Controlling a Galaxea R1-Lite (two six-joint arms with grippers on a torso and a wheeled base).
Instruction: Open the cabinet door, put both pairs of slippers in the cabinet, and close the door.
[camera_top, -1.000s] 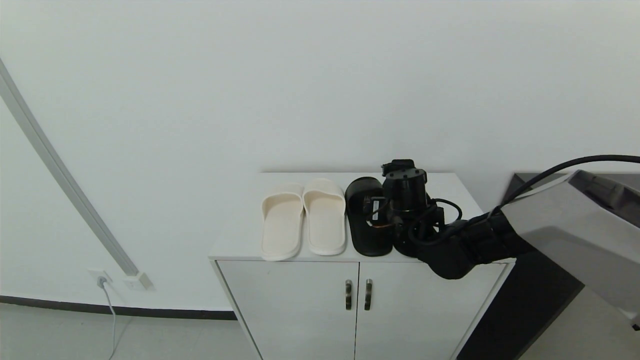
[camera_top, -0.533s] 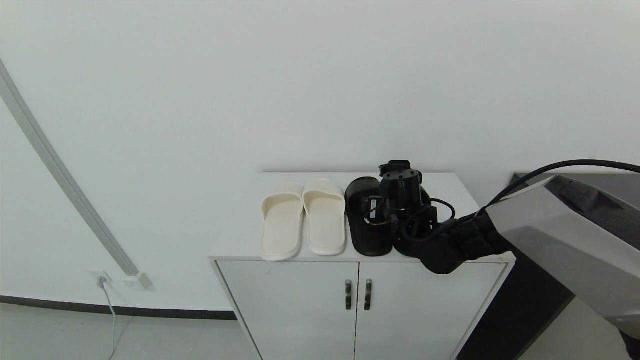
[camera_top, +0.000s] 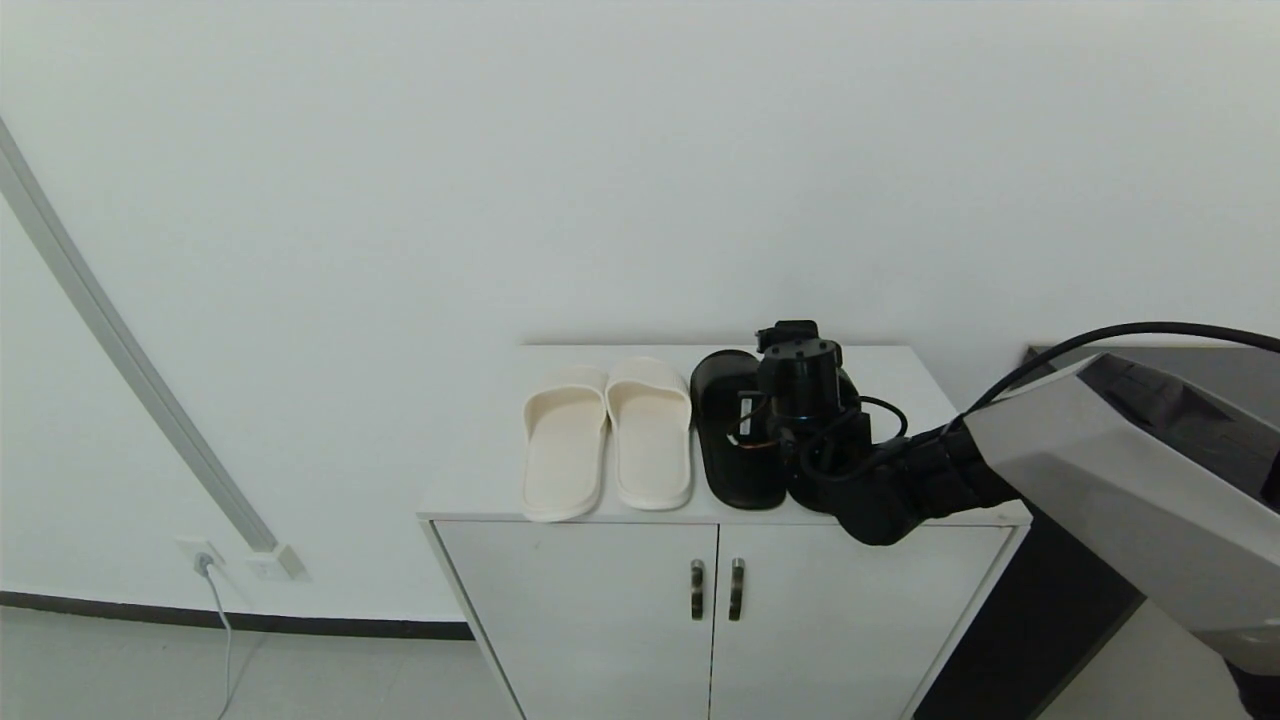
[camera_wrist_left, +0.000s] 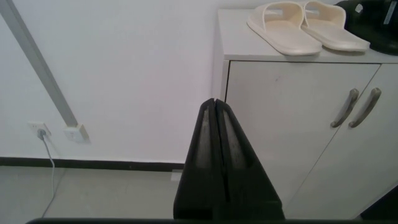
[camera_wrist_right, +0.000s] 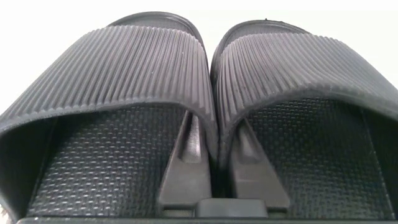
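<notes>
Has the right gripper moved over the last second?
Yes, slightly. The right gripper, closing on the black ribbed rubber slippers, has edged left relative to the white cabinet's metal door handles.

Pretty close-up look at a pair of black slippers (camera_wrist_right: 124, 74) sitting side by side, toes pointing away from the camera, inner walls touching down the middle. Both have ribbed straps across the top and a bumpy little grid texture on the footbeds. The end effector (camera_wrist_right: 216, 163) has one finger in each slipper, and the fingers (camera_wrist_right: 183, 165) pinch those two inner walls between them.
</notes>
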